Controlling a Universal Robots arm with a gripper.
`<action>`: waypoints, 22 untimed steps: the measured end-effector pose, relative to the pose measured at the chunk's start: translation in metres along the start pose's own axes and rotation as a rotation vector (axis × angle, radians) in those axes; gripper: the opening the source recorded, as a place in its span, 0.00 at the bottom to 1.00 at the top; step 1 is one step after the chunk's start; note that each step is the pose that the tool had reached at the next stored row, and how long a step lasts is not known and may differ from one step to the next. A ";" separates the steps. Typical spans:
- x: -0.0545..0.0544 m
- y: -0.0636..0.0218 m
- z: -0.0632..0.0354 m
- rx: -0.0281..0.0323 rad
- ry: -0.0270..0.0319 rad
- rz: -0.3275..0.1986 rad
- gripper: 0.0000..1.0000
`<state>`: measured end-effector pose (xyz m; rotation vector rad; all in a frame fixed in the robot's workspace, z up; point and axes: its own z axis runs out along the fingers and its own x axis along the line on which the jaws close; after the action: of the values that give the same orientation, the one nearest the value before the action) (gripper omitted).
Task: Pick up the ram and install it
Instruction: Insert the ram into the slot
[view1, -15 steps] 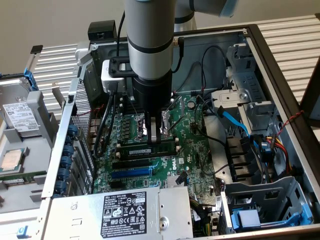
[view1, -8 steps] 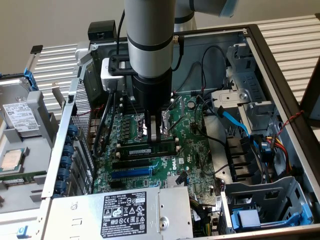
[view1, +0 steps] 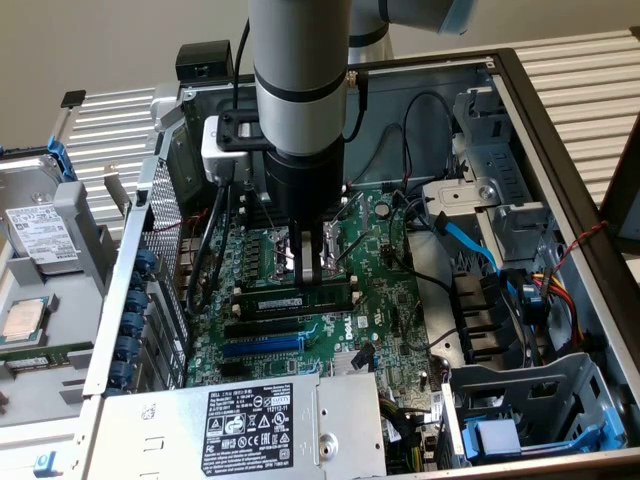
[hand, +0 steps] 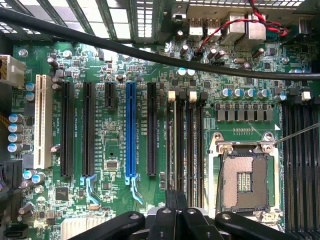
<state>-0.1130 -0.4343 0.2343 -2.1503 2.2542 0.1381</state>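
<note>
The ram (view1: 295, 299), a thin green stick with dark chips, stands on edge in one of the black memory slots (hand: 186, 140) of the motherboard (view1: 390, 300) inside the open computer case. My gripper (view1: 306, 280) hangs straight down from the grey arm, directly over the stick's middle. Its fingers are shut, with nothing held between them. The fingertips reach the stick's top edge; I cannot tell whether they touch it. In the wrist view the shut gripper (hand: 176, 197) lines up with the row of memory slots.
A blue expansion slot (hand: 131, 130) and the open CPU socket (hand: 245, 180) flank the memory slots. A black cable (hand: 150, 52) crosses above the board. The power supply (view1: 260, 420) sits in front, drive cages (view1: 520, 400) on the exterior view's right, a loose hard drive (view1: 45, 230) outside on its left.
</note>
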 end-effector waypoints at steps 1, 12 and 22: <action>0.000 0.0000 0.0000 0.0000 0.0000 0.000 0.11; 0.000 0.0000 0.0008 0.0000 0.0001 0.000 0.31; 0.001 -0.0005 0.0101 0.0008 -0.0001 0.000 0.31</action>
<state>-0.1130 -0.4343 0.2241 -2.1499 2.2537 0.1373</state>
